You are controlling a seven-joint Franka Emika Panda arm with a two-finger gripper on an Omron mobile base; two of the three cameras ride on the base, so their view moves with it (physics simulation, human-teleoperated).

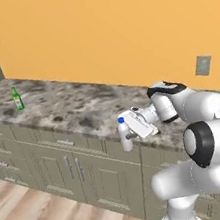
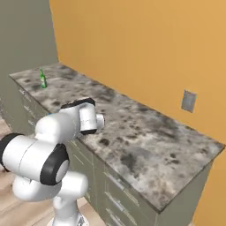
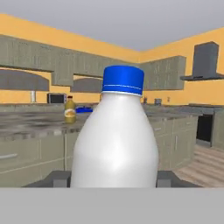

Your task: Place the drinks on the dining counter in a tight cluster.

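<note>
1. The dining counter (image 1: 66, 109) has a speckled grey-brown stone top that looks hard and bumpy in colour but flat. Under it are dull green-grey cupboard doors with thin metal handles.
2. The gripper (image 1: 128, 135) holds the white bottle (image 1: 125, 136) upright, just in front of the counter's near edge. The bottle is smooth and round, fat at the bottom and thin at the neck, with a blue cap.
3. In the hand view the white bottle (image 3: 114, 144) is very close, and the two dark finger tips (image 3: 55, 179) sit one on each side of it, pressed to its sides (so the gripper is partly closed on it).
4. The green bottle (image 1: 17, 98) is slim and shiny like glass. It stands alone far along the counter, well apart from the white one. The right base view shows it too (image 2: 43, 79).
5. The hand view shows an amber jug (image 3: 70, 110) with an orange label, standing on a far counter.
6. I count three drinks: one white, one green, one amber.
7. One grey wall plate (image 1: 203, 65) sits on the orange wall.
</note>
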